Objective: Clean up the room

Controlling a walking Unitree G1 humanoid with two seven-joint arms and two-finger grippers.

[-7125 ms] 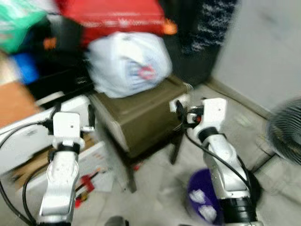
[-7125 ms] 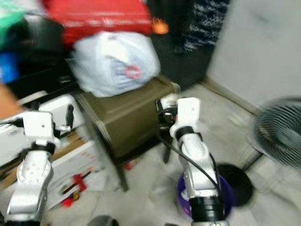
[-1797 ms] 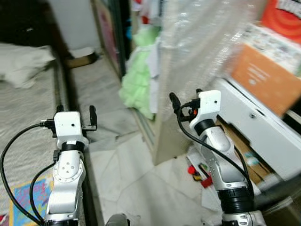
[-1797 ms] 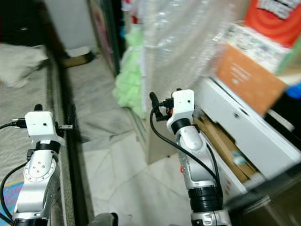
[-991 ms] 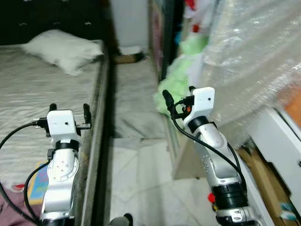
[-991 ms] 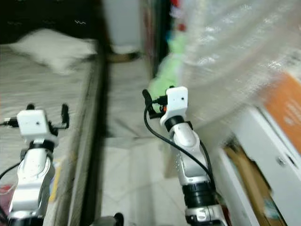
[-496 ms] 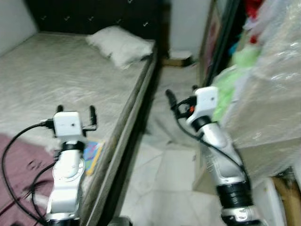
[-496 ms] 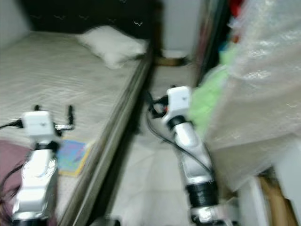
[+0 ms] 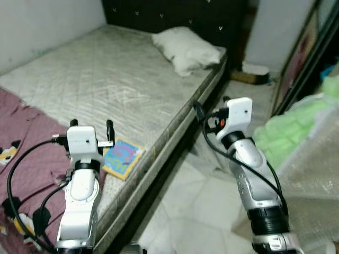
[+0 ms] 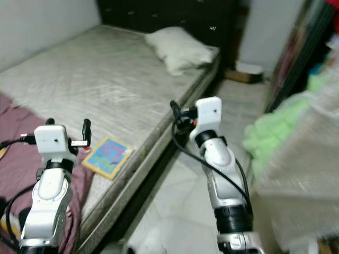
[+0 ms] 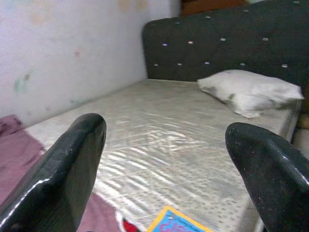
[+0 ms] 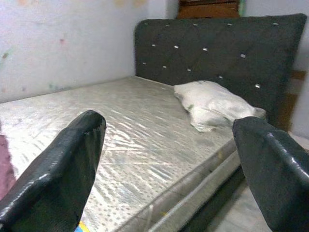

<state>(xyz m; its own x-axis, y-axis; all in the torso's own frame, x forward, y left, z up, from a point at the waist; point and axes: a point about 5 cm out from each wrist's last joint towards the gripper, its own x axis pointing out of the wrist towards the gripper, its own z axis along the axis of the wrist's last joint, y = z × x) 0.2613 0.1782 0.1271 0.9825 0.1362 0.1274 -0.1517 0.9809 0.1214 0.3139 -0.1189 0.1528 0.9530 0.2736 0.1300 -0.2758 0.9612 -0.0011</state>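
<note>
Claws first: the left claw [image 9: 90, 126] is raised over the near edge of the bed, its two black fingers [image 11: 63, 169] spread wide with nothing between them. The right claw [image 9: 210, 108] hangs over the gap beside the bed, likewise spread and empty.

Just beyond the left claw, a colourful book [image 9: 123, 156] lies flat on the bare mattress [image 9: 111, 90], close to the mattress edge. Its cover shows blue, pink and yellow; any print on it is too small and soft to read. A maroon blanket [image 9: 26, 153] is rumpled over the near end of the bed, beneath the left arm's cables.

Wrist views show closer up what the head views also give: a dark tufted headboard [image 12: 217, 48] with small studs, a pale scuffed wall [image 11: 67, 48], and a white pillow [image 12: 212, 104] lying at the head of the mattress.

Head views alone give the pale tiled floor [image 9: 196, 211], a green bundle [image 9: 288, 135] and what looks like bubble wrap [image 10: 302, 180] to the right.
</note>
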